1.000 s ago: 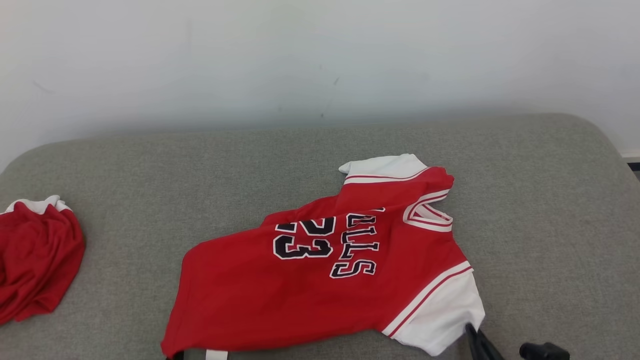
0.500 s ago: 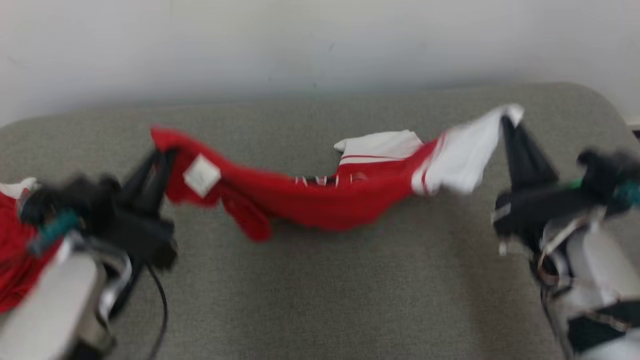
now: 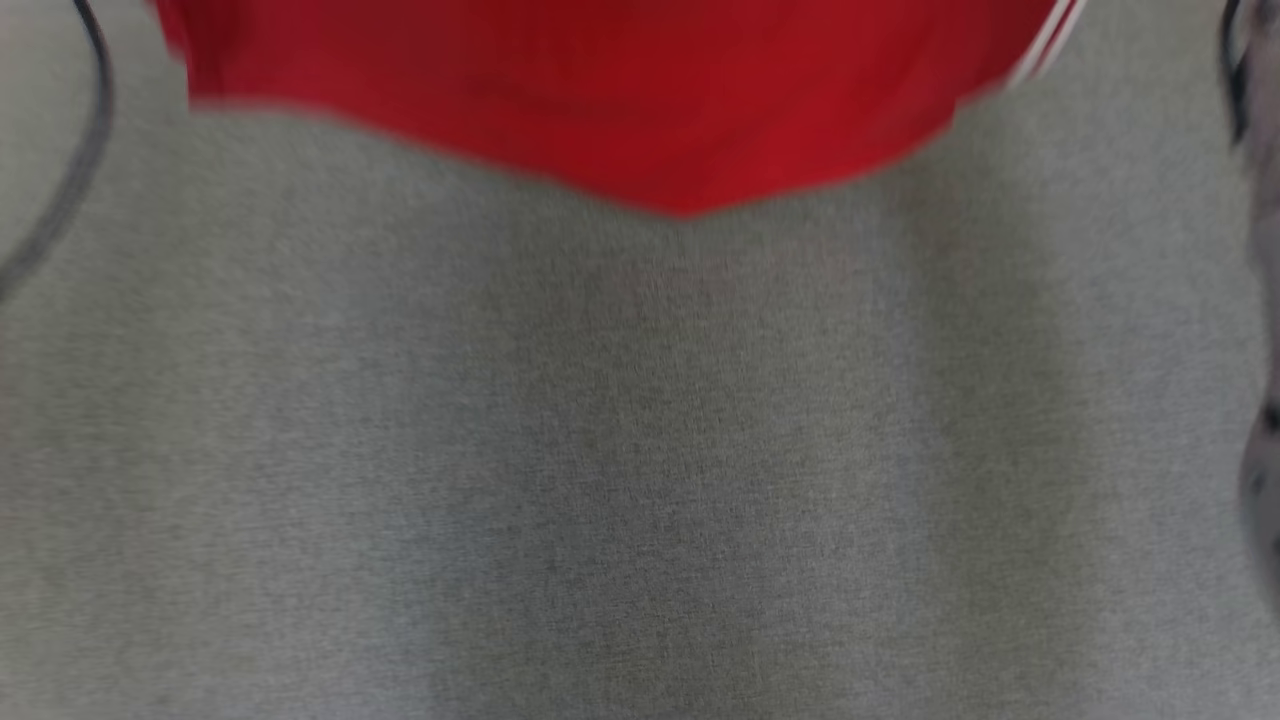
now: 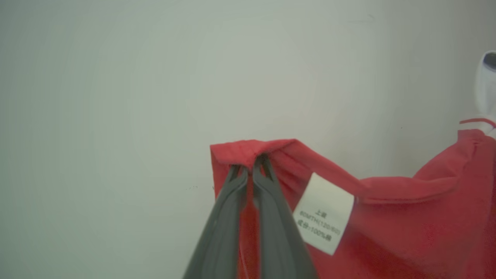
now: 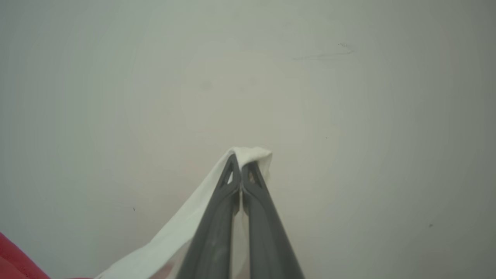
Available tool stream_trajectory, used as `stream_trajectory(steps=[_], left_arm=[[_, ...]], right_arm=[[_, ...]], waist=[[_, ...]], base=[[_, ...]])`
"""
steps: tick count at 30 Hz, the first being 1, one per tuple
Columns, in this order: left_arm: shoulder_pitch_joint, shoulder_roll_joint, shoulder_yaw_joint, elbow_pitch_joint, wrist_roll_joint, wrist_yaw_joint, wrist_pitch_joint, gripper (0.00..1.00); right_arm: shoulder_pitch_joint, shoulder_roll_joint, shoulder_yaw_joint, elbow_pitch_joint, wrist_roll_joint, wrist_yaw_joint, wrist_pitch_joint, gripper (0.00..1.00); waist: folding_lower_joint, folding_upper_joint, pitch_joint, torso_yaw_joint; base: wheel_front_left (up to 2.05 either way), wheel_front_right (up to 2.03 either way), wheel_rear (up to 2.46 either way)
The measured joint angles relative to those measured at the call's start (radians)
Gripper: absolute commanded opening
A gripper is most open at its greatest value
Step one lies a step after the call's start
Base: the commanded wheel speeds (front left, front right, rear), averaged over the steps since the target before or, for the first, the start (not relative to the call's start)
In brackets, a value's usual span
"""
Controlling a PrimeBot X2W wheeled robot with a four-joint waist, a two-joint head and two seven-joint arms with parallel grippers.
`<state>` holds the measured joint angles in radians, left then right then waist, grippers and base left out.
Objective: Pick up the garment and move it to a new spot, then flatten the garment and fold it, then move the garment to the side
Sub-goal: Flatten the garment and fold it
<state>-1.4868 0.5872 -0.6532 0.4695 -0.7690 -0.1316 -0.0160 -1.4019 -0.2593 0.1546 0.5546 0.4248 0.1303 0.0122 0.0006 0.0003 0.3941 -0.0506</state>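
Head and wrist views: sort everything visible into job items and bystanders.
Job: red garment; left claw shut on its red hem; right claw shut on its white sleeve; grey surface.
Bystanders: dark cable; pale wall.

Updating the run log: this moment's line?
left gripper: shut on red jersey hem | right gripper: shut on white sleeve | jersey hanging over grey cushion
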Motion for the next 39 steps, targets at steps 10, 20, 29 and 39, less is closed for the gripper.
stream_trajectory(steps=[10,20,29,39], left_arm=[[-0.385,-0.007,-0.112,0.175,-0.066,0.0,-0.027,0.0],[-0.583,-0.036,-0.238,0.299,-0.129,0.0,-0.08,0.0],[-0.624,-0.042,-0.337,0.35,-0.183,0.0,-0.105,0.0],[-0.538,0.015,-0.468,0.308,-0.299,0.0,-0.159,0.0]], right_arm=[[-0.42,0.025,-0.008,0.262,-0.07,0.0,-0.048,0.0],[-0.652,0.033,-0.009,0.443,-0.163,0.0,-0.096,0.0],[-0.73,0.055,-0.004,0.537,-0.194,0.0,-0.144,0.0],[-0.678,0.053,0.056,0.577,-0.141,0.0,-0.199,0.0]], waist=[[-0.0001,0.0001,0.173,-0.038],[-0.0004,0.0,0.245,-0.074],[-0.0006,-0.0002,0.242,-0.064],[-0.0007,-0.0002,0.246,-0.074]], base=[[0.0,0.0,0.0],[0.0,0.0,0.0],[0.0,0.0,0.0],[0.0,0.0,0.0]])
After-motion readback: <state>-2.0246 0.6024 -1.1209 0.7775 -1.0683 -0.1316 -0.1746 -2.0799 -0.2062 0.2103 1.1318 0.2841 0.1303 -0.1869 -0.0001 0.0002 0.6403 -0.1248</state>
